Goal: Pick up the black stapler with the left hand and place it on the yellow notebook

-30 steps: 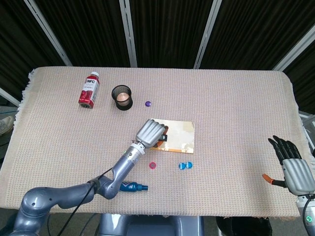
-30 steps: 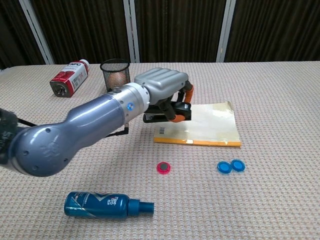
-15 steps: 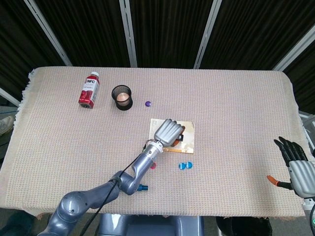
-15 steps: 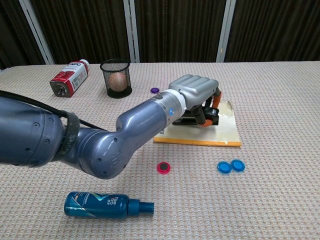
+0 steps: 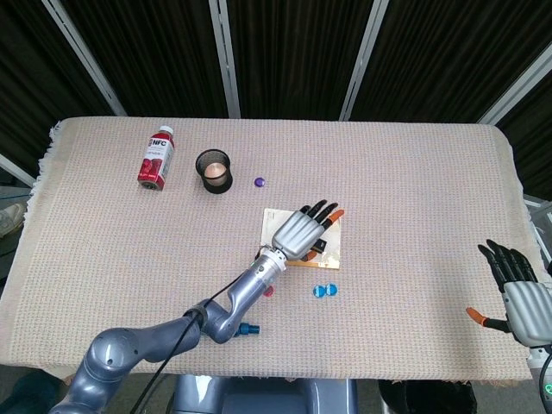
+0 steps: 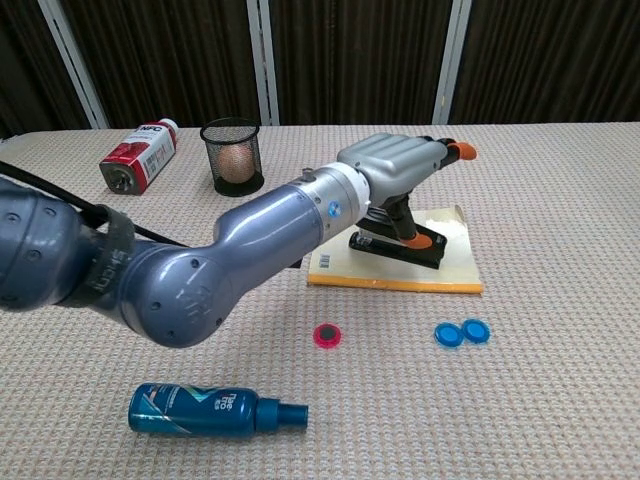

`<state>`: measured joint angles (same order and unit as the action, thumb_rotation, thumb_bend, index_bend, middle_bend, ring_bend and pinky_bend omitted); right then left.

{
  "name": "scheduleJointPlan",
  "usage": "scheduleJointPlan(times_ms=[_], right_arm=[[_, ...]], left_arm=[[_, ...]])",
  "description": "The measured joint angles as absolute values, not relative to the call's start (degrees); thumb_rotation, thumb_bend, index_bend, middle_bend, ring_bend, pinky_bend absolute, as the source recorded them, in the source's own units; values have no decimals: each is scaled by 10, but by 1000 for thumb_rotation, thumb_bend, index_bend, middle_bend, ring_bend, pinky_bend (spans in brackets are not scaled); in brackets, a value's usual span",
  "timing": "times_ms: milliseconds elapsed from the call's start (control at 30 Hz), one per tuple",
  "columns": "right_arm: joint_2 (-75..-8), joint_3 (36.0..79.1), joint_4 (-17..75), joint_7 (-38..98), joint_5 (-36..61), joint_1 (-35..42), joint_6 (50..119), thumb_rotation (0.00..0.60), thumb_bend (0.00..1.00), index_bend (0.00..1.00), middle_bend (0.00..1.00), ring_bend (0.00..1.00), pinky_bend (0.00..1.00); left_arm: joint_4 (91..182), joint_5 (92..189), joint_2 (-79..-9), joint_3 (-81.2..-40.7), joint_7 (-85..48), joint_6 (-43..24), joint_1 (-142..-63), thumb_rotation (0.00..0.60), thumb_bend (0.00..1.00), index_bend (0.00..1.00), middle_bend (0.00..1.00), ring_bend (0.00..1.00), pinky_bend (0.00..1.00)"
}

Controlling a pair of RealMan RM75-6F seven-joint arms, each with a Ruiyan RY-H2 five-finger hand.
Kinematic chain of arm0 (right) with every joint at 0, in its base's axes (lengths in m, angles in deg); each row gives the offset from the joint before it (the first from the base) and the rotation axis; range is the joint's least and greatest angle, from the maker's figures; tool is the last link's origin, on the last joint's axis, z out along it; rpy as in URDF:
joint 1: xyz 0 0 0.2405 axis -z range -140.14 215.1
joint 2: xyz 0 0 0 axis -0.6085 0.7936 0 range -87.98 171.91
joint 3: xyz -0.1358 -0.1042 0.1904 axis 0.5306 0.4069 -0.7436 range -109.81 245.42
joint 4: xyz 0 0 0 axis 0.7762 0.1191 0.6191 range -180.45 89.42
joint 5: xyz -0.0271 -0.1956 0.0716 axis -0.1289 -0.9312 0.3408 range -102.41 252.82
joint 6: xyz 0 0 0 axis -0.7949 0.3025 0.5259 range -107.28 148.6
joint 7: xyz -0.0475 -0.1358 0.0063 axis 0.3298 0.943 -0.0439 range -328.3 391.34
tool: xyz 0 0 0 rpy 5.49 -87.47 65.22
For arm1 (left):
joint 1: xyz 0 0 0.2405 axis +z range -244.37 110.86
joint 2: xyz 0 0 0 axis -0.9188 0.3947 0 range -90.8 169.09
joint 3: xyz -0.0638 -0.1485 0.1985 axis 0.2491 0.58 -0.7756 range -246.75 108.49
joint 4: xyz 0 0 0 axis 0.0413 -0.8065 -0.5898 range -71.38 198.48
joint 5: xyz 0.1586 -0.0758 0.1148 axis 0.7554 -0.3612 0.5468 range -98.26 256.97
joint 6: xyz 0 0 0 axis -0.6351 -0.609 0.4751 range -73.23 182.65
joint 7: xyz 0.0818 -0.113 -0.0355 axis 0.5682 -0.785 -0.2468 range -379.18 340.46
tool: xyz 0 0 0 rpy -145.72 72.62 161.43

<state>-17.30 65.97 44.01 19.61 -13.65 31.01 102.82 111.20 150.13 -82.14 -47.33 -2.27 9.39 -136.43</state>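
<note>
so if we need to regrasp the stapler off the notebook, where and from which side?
Probably from above, fingers across the narrow width at mid-body. The stapler lies flat on the notebook, long and low, with the left hand open over it, so its long sides offer the easiest pinch.

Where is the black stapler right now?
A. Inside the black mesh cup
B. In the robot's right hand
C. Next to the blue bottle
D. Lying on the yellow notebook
D: the black stapler lies on the yellow notebook, and the left hand above it has its fingers spread and holds nothing.
</note>
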Motion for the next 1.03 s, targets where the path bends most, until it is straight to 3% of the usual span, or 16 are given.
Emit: scheduleJointPlan(times_ms=[233,367,500,600,767,1033], right_arm=[[-177,660,446,213,-138,310,1028,600,84,0,0,0,0],[-179,660,450,222,-139,309,1029,600,85,0,0,0,0],[-182,659,452,231,-136,306,1022,600,86,0,0,0,0],[-184,657,453,239,-132,302,1015,600,84,0,0,0,0],[-187,658,455,249,-131,301,1013,600,85,0,0,0,0],[-193,659,459,268,-130,301,1012,600,85,0,0,0,0]], left_arm=[[1348,1490,-707,-521,112,14,-1276,600,234,0,0,0,177],[1517,1483,-614,-576,213,-76,-1194,600,237,0,0,0,168],[1630,1491,-523,-646,267,-177,-1104,600,240,0,0,0,167],[1668,1519,-468,-706,280,-248,-1038,600,240,0,0,0,166],[1674,1579,-436,-781,283,-348,-946,600,251,0,0,0,161],[1592,1599,-438,-807,207,-401,-864,600,259,0,0,0,169]])
